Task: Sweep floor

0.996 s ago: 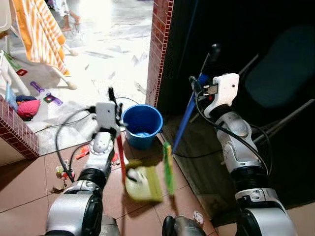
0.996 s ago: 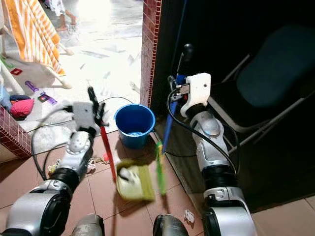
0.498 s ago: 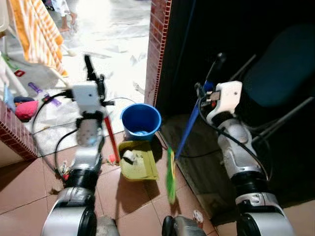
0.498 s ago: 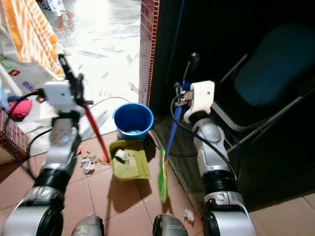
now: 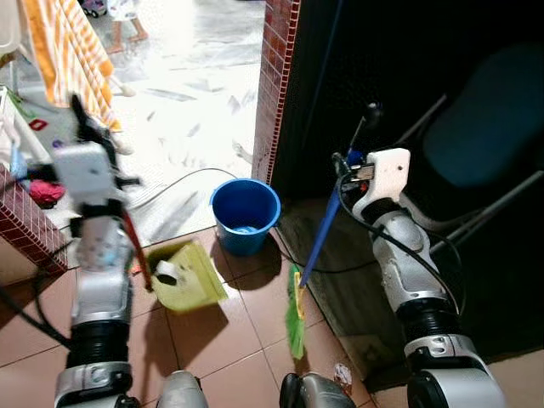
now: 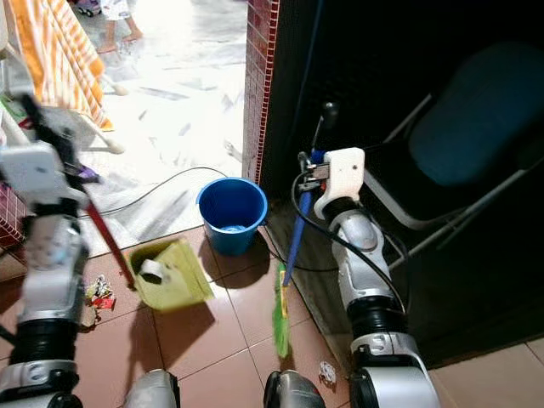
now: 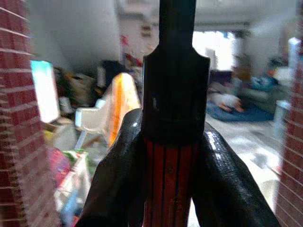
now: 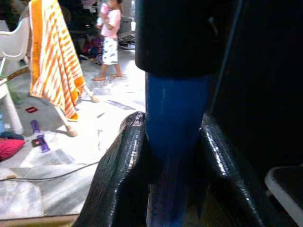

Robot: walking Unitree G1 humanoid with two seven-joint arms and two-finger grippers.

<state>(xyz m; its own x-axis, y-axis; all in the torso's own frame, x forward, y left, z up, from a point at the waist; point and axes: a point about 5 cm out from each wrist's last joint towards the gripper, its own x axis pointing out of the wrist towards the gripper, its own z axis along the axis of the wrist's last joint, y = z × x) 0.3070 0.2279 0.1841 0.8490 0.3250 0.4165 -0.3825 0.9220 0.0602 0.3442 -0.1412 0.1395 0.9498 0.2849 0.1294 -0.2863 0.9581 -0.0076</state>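
Observation:
My left gripper (image 5: 87,127) is raised at the left, shut on the red handle (image 5: 136,252) of a yellow-green dustpan (image 5: 183,276). The pan hangs tilted above the brown tiles left of a blue bucket (image 5: 245,212), with a pale scrap inside it. My right gripper (image 5: 350,159) is shut on the blue broom handle (image 5: 321,231); the green broom head (image 5: 295,314) touches the floor near my feet. In the wrist views, black fingers (image 7: 113,184) clamp the red handle (image 7: 173,184), and black fingers (image 8: 118,179) clamp the blue handle (image 8: 175,142). Litter (image 6: 98,293) lies left of the pan.
A brick pillar (image 5: 274,76) stands behind the bucket, with a dark room and a folding chair (image 5: 476,127) to its right. A cable (image 5: 183,178) crosses the bright floor. An orange striped towel (image 5: 68,51), a low brick wall (image 5: 30,229) and toys are at the left. A person (image 8: 110,40) stands far off.
My left arm has swung left and up, carrying the dustpan from in front of the bucket to above the tiles at its left. The broom has barely shifted.

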